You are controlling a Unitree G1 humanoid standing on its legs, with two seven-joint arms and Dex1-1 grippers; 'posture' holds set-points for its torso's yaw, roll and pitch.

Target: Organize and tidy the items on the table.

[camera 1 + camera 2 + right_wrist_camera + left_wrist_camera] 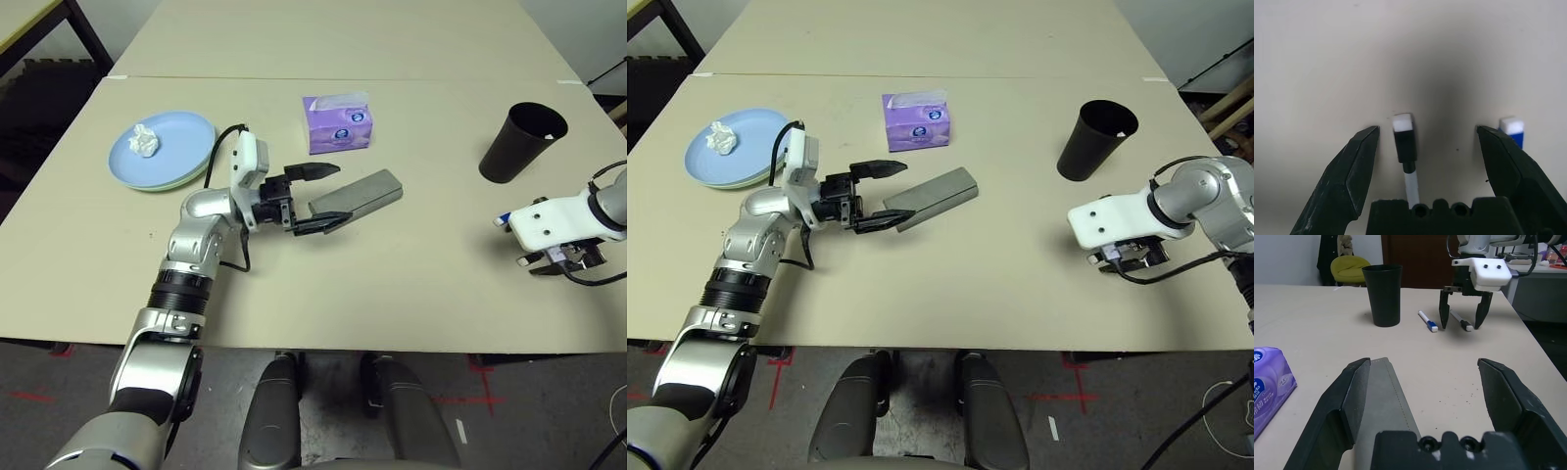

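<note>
My left gripper (340, 193) is open on its side at the near end of the grey glasses case (364, 193); the case lies along one finger (1347, 396), partly between the two. Beyond it stands the purple tissue box (338, 122). At far left a light blue plate (171, 142) is stacked on a pale green plate (171, 184) and carries the white tissue wad (144, 140). My right gripper (1425, 129) points down, open, straddling a black-capped pen (1404, 142) on the table (392, 284). A blue-capped pen (1428, 321) lies just outside it. The black cup (521, 142) stands upright behind.
A second table (343, 39) butts against the far edge. The right gripper works close to the table's right edge. Bare tabletop stretches between the two arms and along the front edge. A yellow chair (1349, 268) stands beyond the table.
</note>
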